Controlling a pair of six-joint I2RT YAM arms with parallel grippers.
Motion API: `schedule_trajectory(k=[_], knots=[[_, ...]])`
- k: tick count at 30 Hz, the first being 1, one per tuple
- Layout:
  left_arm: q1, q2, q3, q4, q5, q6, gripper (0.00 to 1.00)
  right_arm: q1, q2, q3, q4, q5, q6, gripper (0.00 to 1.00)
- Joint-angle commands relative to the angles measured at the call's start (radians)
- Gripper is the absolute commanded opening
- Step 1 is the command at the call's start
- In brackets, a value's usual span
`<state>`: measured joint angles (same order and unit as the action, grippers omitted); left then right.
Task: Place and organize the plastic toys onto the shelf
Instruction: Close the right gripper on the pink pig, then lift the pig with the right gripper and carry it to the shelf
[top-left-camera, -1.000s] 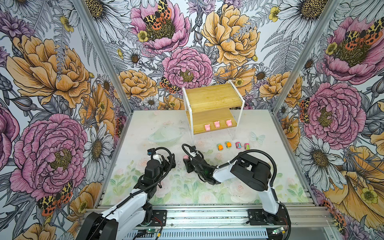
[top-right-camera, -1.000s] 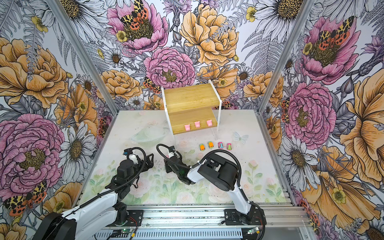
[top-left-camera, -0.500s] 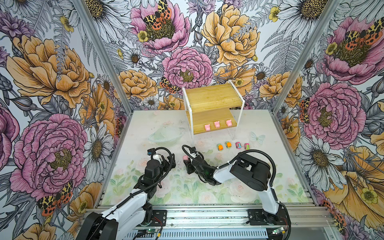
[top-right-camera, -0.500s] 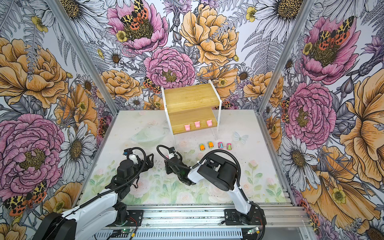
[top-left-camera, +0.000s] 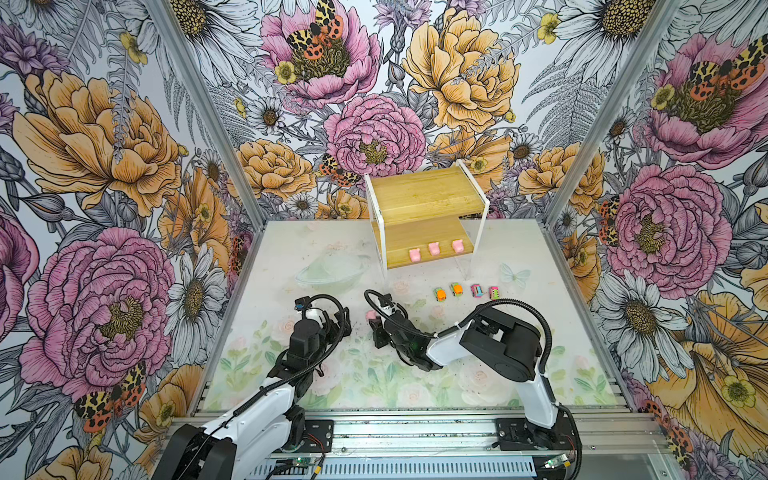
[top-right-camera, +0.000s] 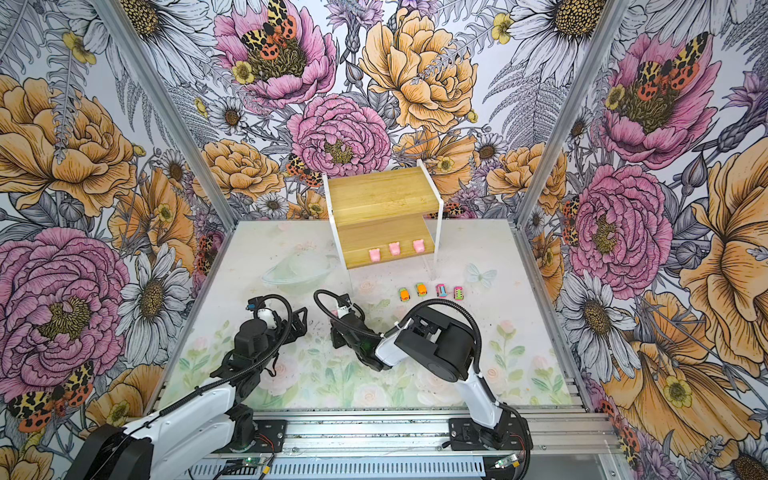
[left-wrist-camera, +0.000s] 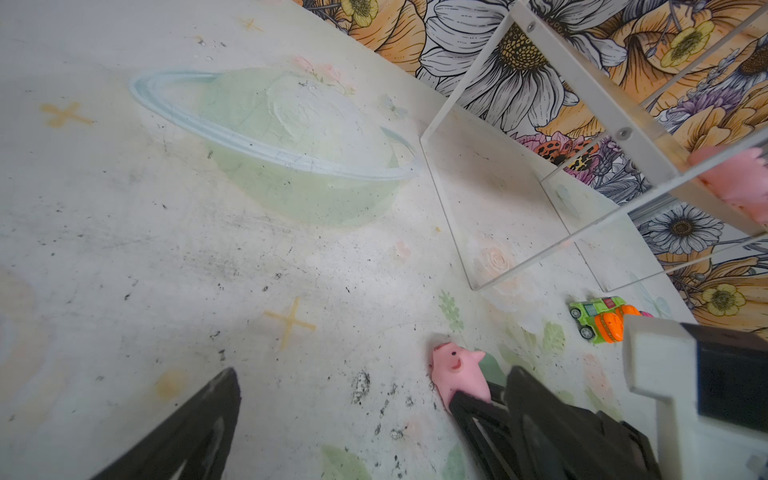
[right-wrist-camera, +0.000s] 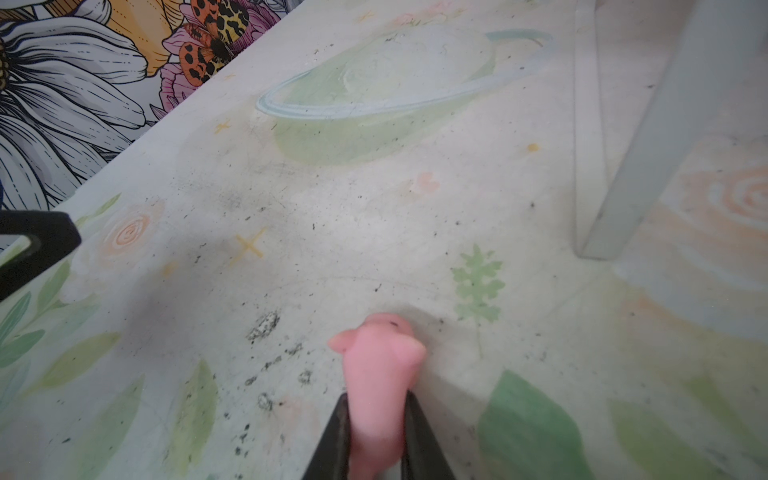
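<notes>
A pale pink pig-like toy (right-wrist-camera: 380, 374) lies on the mat near the middle, and my right gripper (right-wrist-camera: 376, 415) is shut on it with a finger on each flank. In a top view the same pink toy (top-left-camera: 370, 326) shows at the tip of the right gripper (top-left-camera: 377, 330). My left gripper (left-wrist-camera: 370, 382) stands open just beside it, holding nothing. The shelf (top-left-camera: 428, 195) stands at the back, with three pink figures (top-left-camera: 434, 248) in a row on its lower board. Two orange-and-green cars (top-left-camera: 439, 294) and two pink cars (top-left-camera: 476, 290) line up on the mat in front of it.
A printed ringed planet (top-left-camera: 332, 270) marks the mat left of the shelf. A white shelf leg (right-wrist-camera: 648, 145) stands close beyond the held toy. Flowered walls close in three sides, and a metal rail (top-left-camera: 415, 432) runs along the front.
The right gripper's jaws have closed onto the pink toy. Both arms stay almost where they were.
</notes>
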<state>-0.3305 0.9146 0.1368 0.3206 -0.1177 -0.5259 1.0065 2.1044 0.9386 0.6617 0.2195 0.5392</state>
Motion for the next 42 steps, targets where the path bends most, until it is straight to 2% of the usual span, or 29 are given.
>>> schedule_trajectory(k=[1,9,24,30,35,42], knots=[[0.002,0.009,-0.009,0.014,0.005,-0.008,0.99,-0.007,-0.015,-0.025,0.018,0.002,-0.01,0.21],[0.001,0.009,-0.009,0.013,0.002,-0.007,0.99,-0.008,-0.064,-0.059,0.034,-0.001,-0.021,0.21],[-0.012,0.015,0.001,0.004,-0.01,-0.003,0.99,-0.014,-0.383,-0.189,-0.044,0.137,-0.025,0.22],[-0.016,0.017,0.028,-0.001,-0.012,0.021,0.99,-0.053,-0.506,-0.145,-0.206,0.197,-0.031,0.23],[-0.018,0.014,0.088,-0.042,-0.036,0.099,0.99,-0.125,-0.576,-0.115,-0.27,0.216,-0.017,0.23],[-0.014,0.013,0.1,-0.028,-0.044,0.128,0.99,-0.16,-0.546,0.011,-0.35,0.194,-0.078,0.24]])
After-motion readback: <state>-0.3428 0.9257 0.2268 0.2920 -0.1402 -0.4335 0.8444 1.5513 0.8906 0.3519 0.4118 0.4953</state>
